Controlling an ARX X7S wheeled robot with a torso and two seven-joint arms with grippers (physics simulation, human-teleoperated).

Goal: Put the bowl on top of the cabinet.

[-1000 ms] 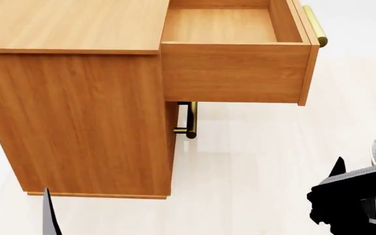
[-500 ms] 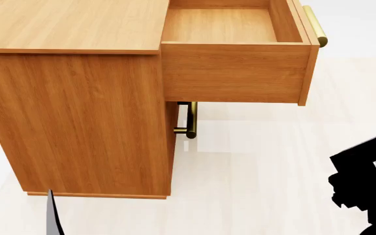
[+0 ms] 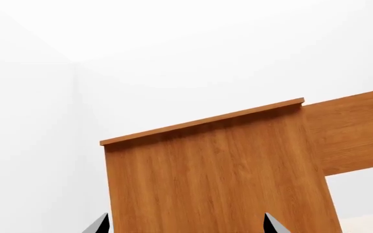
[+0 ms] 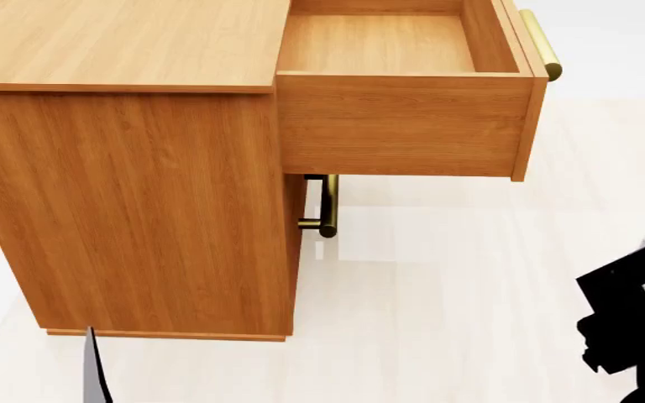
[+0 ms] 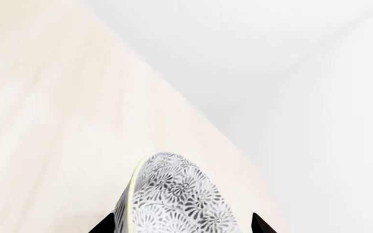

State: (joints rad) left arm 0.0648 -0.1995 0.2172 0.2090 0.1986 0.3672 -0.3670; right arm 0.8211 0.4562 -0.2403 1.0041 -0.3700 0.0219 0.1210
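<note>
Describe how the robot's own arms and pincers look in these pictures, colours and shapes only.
The right arm is a blocky matt black casing with angular edges. In its wrist view, the right pincer shows only two pointed black fingertips. The left pincer has narrow, tapering fingertips, grey on one face and black on the other, like thin blades. No cables, markings or sleeves are visible.

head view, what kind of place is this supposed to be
Probably a bare simulated indoor room: a wood-grain cabinet with its top drawer pulled open stands on a pale floor against plain white walls, with a speckled white bowl to its right.
</note>
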